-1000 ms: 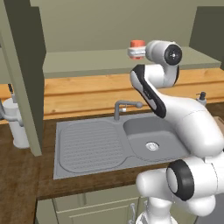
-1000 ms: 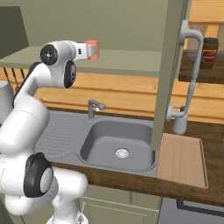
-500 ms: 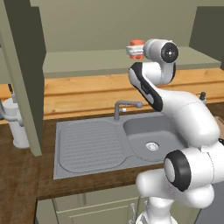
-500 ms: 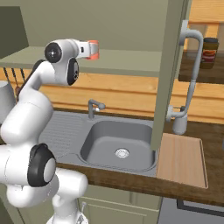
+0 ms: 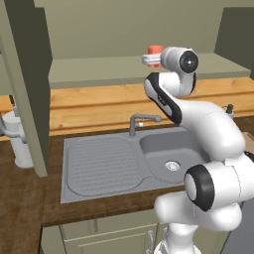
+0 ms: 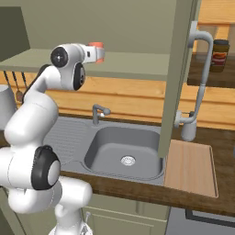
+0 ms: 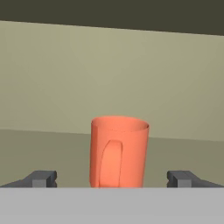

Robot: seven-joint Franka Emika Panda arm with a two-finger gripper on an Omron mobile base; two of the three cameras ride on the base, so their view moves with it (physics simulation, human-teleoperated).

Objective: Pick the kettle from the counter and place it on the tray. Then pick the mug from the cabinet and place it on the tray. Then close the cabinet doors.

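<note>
no readable writing anywhere, plain orange mug (image 7: 118,152) upright on the cabinet (image 5: 124,69) shelf, gripper (image 7: 113,178) spread wide, holding nothing

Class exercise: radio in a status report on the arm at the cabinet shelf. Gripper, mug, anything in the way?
Gripper open, level with the shelf. Mug upright between the fingertips, handle toward the hand, not gripped. Nothing between gripper and mug.

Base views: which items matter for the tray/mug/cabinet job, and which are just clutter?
Job items:
- mug, on the cabinet shelf, ahead of the open end effector
- tray, right of the sink
- cabinet door, standing open

Clutter:
- sink and faucet
- dark jar
- drainboard
</note>
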